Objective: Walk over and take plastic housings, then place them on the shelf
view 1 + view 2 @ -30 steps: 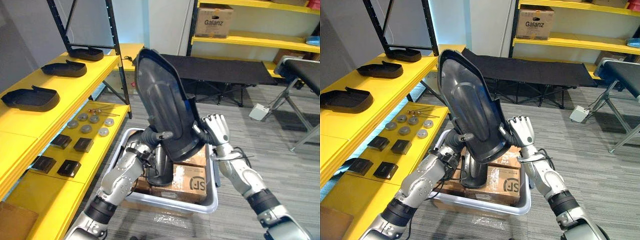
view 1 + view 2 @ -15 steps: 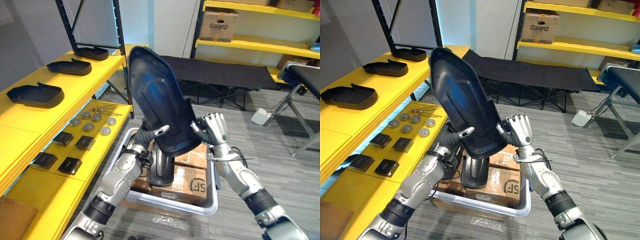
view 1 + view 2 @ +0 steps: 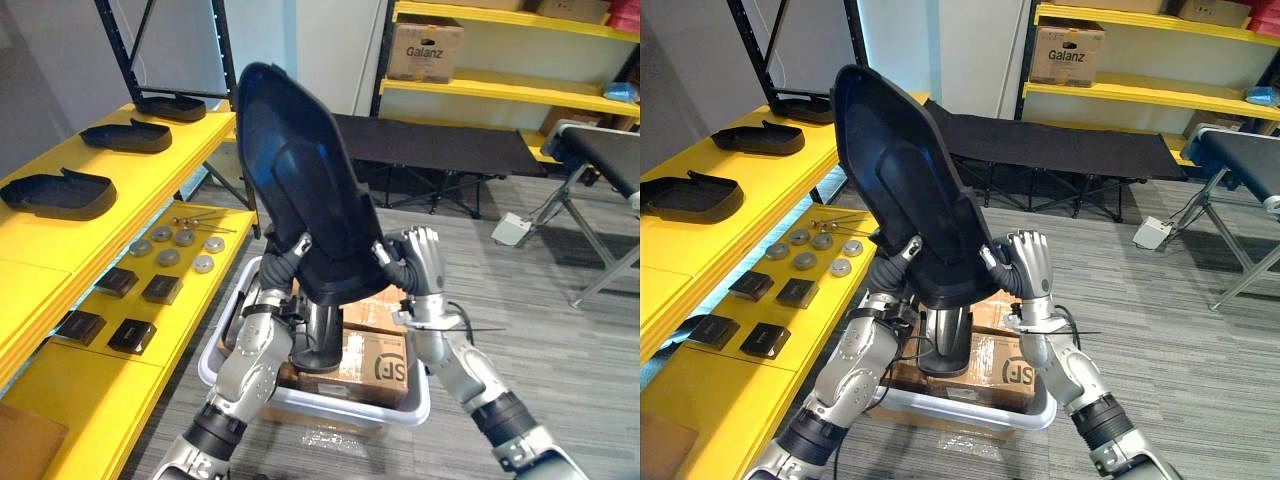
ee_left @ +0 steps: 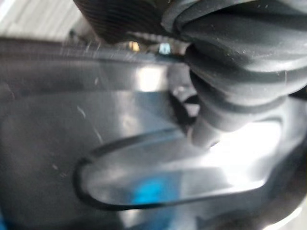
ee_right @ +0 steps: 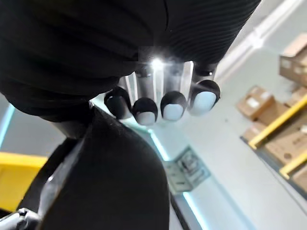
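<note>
We hold the housing (image 3: 300, 170) upright by its lower edge — right hand (image 3: 418, 260) curled round it, left hand (image 3: 288, 256) apparently pinching it — to clear the bin (image 3: 340, 412) below them.

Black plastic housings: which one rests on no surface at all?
The big housing, gripped aloft between the left hand and right hand above the grey bin. The three shelf housings lie flat on the yellow shelf; another housing stands in the bin.
</note>
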{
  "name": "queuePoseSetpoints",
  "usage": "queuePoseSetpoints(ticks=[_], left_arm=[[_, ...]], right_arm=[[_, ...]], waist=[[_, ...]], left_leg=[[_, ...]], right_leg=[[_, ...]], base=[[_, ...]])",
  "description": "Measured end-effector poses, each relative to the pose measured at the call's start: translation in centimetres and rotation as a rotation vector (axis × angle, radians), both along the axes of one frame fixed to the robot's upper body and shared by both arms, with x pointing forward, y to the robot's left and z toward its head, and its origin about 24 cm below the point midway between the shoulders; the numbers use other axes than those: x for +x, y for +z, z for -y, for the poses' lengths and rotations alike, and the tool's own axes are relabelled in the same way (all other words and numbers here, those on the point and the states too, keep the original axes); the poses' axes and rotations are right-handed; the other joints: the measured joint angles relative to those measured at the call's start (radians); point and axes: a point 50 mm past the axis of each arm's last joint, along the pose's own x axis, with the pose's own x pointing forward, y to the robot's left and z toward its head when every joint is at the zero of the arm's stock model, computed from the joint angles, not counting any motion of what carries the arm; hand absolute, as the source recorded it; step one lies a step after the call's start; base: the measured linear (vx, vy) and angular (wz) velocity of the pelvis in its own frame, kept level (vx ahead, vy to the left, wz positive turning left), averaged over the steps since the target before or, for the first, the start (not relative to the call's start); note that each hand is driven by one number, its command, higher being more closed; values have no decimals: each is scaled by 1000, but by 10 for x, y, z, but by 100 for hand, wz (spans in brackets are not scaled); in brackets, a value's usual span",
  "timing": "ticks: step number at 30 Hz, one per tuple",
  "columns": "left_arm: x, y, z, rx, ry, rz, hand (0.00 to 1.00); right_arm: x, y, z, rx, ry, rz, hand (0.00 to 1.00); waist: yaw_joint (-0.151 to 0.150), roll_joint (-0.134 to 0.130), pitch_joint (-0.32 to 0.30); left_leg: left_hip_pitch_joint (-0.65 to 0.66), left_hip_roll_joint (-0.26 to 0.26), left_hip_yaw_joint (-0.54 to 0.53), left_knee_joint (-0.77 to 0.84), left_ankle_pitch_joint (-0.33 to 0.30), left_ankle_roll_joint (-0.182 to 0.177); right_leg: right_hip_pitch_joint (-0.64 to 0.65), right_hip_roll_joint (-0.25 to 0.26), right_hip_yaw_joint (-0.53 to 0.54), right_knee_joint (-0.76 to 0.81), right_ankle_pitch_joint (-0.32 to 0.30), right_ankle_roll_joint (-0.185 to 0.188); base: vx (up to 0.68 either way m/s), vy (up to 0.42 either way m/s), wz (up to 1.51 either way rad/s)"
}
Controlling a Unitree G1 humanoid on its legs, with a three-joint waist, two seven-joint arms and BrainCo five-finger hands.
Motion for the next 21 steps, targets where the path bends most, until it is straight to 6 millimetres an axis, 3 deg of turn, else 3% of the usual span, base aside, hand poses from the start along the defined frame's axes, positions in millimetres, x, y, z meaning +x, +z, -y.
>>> queuePoseSetpoints(ticks=[6,10,12,15,18,21], left_arm=[[-6,3,-7,48,119,16,100],[-4,11,-20,45,272,29,100],[-6,18,-22,95,309,78,100],[-15,26,-26,200,361,153,100],[-25,15,-36,327,432,141,100],[-33,2,-54,406,529,89,100]], right_arm=[[-14,3,-11,77,85,13,0],[-26,-11,-6,153,46,-33,0],[-27,-9,2,221,-6,-33,0],[-27,9,23,388,-65,8,0],[-33,24,55,596,-64,34,0],[-40,23,78,684,-86,37,0]], waist=[[0,0,0],[-1,0,0],[-1,0,0],[-2,0,0],[-5,1,0],[-12,3,1]], left_leg=[[-1,1,15,0,-1,-2],[-1,0,19,0,-2,-2],[-1,0,19,0,-2,-2],[5,0,24,0,-4,-2],[9,0,31,0,-5,-2],[15,0,44,0,-9,-4]], right_leg=[[-9,0,13,0,0,0],[-13,0,18,0,3,4],[-13,0,18,1,4,5],[-11,0,23,1,4,6],[-11,0,29,1,4,6],[-12,1,42,1,0,5]], base=[[-8,-1,-6],[2,-1,-3],[0,0,0],[-20,1,-6],[-32,1,-5],[-33,5,-10]])
